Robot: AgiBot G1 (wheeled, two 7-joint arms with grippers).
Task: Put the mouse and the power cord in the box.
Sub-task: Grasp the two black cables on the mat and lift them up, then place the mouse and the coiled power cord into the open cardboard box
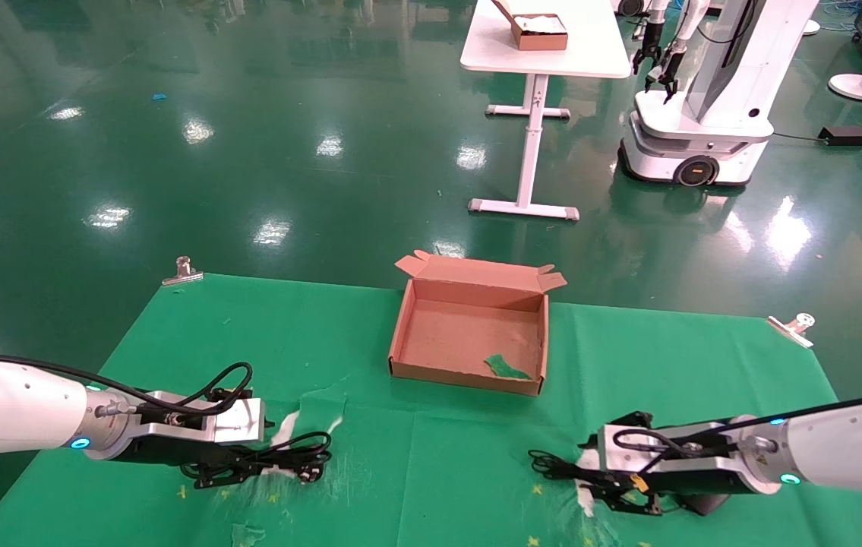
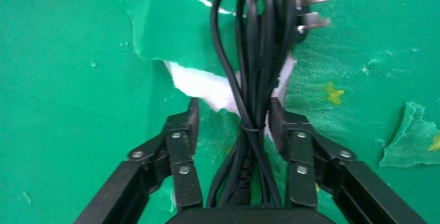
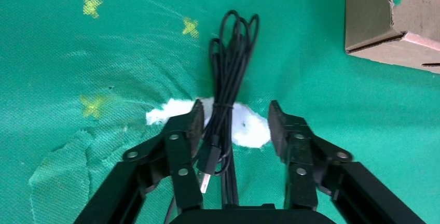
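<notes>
The power cord (image 2: 249,68) is a thick black cable folded into a long, tied bundle, its chunky plug with bare metal prongs at the far end. It lies on the near left of the green cloth (image 1: 431,463), over a tear where white shows through. The left gripper (image 2: 232,121) is low over it with its fingers (image 2: 182,130) spread wide, one on each side of the bundle; whether they touch the cable cannot be told.

In the middle, farther back, the box (image 1: 400,334) sits open: shallow brown cardboard, lid flaps folded outward on the far side, a green scrap (image 1: 505,367) in its near right corner.

On the near right, the mouse cable (image 3: 228,73) is a thin black bundle looped at one end, with a USB plug lying beside one finger. It crosses another torn white patch. The right gripper (image 3: 233,121) straddles it with fingers spread apart, not closed on it. In the head view a dark shape, likely the mouse (image 1: 704,503), sits just under this gripper's wrist, mostly hidden.
</notes>
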